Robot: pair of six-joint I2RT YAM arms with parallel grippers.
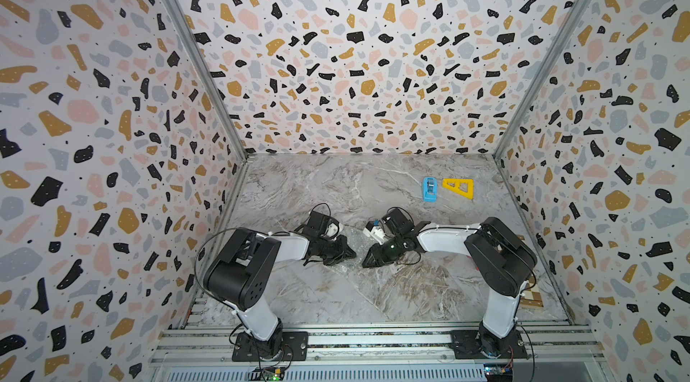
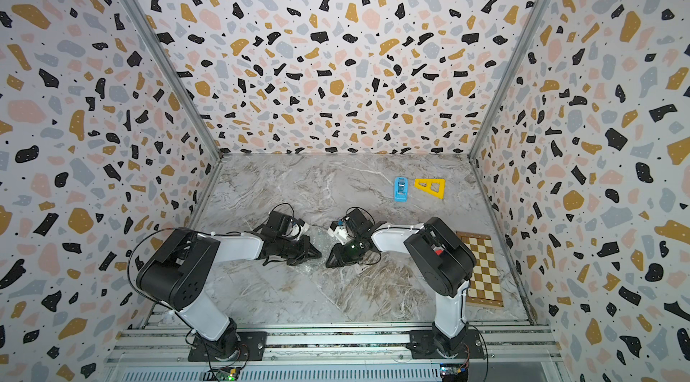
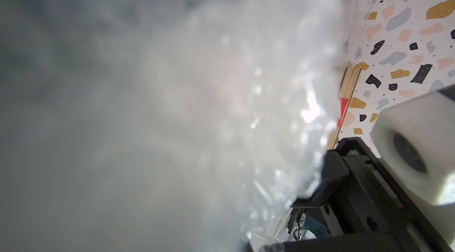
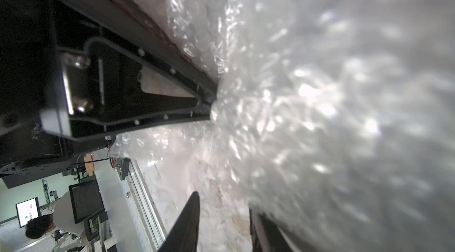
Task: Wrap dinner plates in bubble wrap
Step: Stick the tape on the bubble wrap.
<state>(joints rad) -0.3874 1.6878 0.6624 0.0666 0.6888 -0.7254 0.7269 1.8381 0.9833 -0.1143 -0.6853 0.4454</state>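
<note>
The bubble wrap (image 4: 320, 95) fills most of both wrist views as a glossy, colourless sheet. In both top views it shows only as faint glints (image 1: 353, 240) between the two arms. My left gripper (image 1: 350, 254) sits at mid-table, and in the right wrist view its tip (image 4: 213, 105) is shut on a gathered fold of the wrap. My right gripper (image 1: 367, 263) faces it closely. Its two fingers (image 4: 190, 221) stand apart with bare marble between them, and the wrap lies against one finger. The dinner plates are hidden.
A blue tape dispenser (image 1: 429, 188) and a yellow triangle (image 1: 459, 188) lie at the back right of the marble table (image 1: 336, 298). A chessboard (image 2: 483, 272) lies along the right wall behind the right arm. Patterned walls close three sides.
</note>
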